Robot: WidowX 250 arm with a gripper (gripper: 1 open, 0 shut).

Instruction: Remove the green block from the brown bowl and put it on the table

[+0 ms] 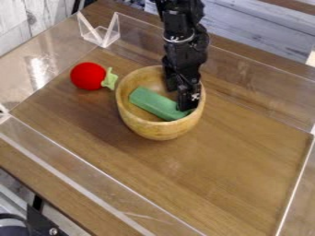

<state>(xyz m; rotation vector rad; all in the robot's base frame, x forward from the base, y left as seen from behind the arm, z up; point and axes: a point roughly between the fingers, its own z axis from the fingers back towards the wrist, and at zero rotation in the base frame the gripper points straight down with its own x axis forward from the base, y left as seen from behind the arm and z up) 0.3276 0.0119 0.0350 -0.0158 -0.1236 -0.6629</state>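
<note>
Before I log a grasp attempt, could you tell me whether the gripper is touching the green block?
Cannot tell. The camera view shows the gripper down inside the brown bowl over the green block, hiding any contact or gap.

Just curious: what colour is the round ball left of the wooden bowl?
Red; the round ball shows clearly in the only camera view.

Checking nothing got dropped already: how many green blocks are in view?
1: the green block lies inside the brown bowl, under the gripper. The gripper might hide something behind it.
</note>
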